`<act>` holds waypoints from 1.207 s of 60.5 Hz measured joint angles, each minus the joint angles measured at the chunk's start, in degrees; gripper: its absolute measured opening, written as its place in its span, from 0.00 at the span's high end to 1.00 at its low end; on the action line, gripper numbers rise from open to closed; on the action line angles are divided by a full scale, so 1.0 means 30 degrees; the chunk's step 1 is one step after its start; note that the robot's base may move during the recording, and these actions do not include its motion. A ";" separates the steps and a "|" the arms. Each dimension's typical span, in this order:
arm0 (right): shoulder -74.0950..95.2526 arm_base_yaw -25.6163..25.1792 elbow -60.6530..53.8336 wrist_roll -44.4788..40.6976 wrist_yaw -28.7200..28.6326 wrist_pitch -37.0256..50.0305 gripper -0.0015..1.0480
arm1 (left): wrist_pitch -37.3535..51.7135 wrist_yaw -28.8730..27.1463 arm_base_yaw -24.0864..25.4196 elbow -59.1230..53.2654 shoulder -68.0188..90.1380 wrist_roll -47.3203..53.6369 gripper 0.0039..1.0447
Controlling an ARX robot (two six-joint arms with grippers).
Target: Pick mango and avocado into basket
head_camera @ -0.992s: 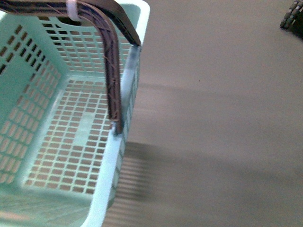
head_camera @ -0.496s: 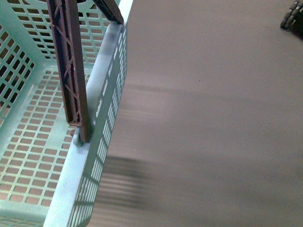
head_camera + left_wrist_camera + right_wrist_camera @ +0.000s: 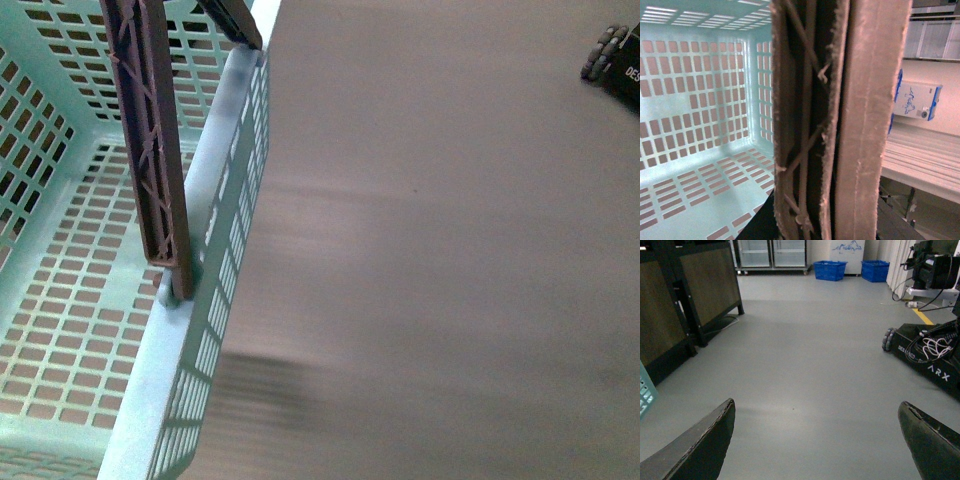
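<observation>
1. The basket (image 3: 215, 200) sits at the left of the front view, close to the camera. Its slotted floor and walls are bare wherever they show, and there is no fruit in it.
2. The handle (image 3: 150, 150) stands upright from the near rim. In the left wrist view it fills the middle of the frame, right against the lens.
3. The left gripper's fingers cannot be made out, only dark edges low in that view. I cannot tell whether it is clamped on the handle, though the closeness suggests it is.
4. The right gripper (image 3: 815, 407) has its jaws spread wide. Nothing is in them, and only grey floor (image 3: 805, 355) shows between them.
5. The mango and avocado are in no view. The right wrist view shows cabinets (image 3: 700, 295), blue bins (image 3: 829, 270) far back, and another robot base (image 3: 927, 352).
6. Judged step: locating the fruit. Neither pick has begun.
7. To do this step well:
   - Keep the basket level, with its mouth unobstructed.
   - Leave the right jaws wide until a fruit is in sight.
   - Confirm the yellow-orange mango and the dark green avocado by colour before reaching.
   - Grasp across the short width of the fruit.
   - Route each drop over the rim, clear of the upright handle.
</observation>
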 joint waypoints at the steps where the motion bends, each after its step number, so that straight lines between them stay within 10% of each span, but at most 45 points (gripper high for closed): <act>1: 0.0000 0.0000 0.0000 0.0007 -0.0007 0.0000 0.08 | 0.0000 0.0007 0.0000 0.0000 0.0000 0.0007 0.84; 73: 0.0000 0.0000 0.0000 -0.0007 -0.0015 0.0000 0.08 | 0.0000 0.0000 0.0000 0.0000 0.0000 0.0000 0.84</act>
